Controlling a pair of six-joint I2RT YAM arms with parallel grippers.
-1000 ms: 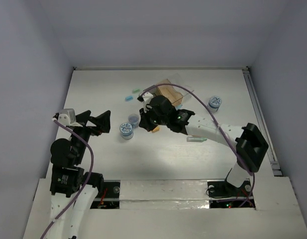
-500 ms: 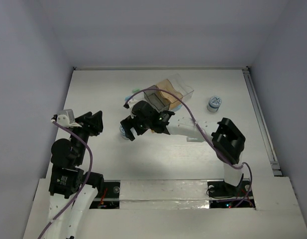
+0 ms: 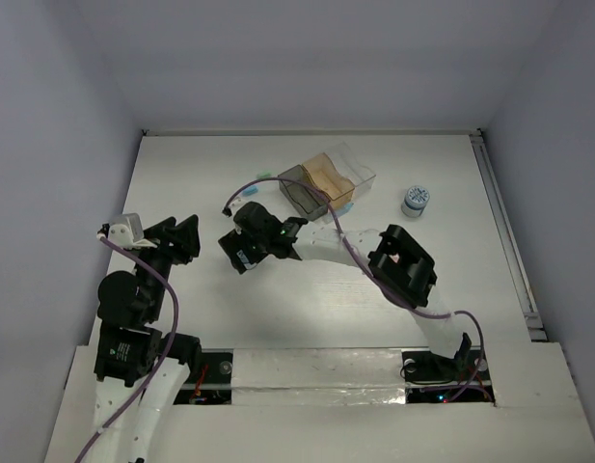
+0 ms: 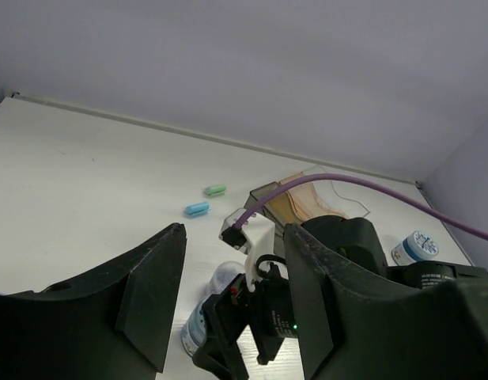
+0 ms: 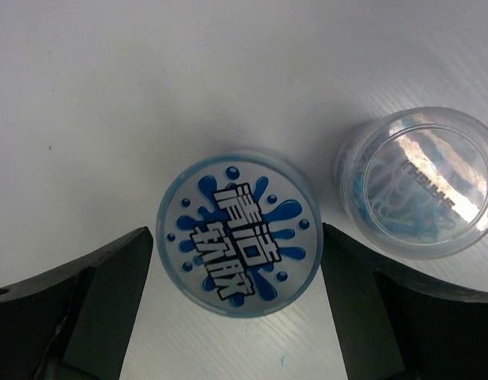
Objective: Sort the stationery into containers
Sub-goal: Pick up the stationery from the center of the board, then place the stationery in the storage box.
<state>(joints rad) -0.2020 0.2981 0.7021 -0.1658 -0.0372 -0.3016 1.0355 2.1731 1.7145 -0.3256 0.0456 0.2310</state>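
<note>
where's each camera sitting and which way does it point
Top external: above and behind the robot, looking down on the table; left arm and right arm show.
Left wrist: on the left arm, facing forward toward the containers; left claw frames it.
Right wrist: straight down on a patterned jar lid flanked by the right claw.
Shared: top and left wrist both show the containers.

White table [image 3: 181,174] underneath it all, matte, and faintly ribbed in the close view. Pale lilac-grey walls box it in: back wall [image 3: 307,58], left wall [image 3: 46,145], right wall [image 3: 557,125], all bare. A thin rail [image 3: 506,231] runs down the table's right edge. On the near side sits a white board [image 3: 316,360], with a shiny strip [image 3: 316,395] below it. The light is soft and even, the shadows faint.
</note>
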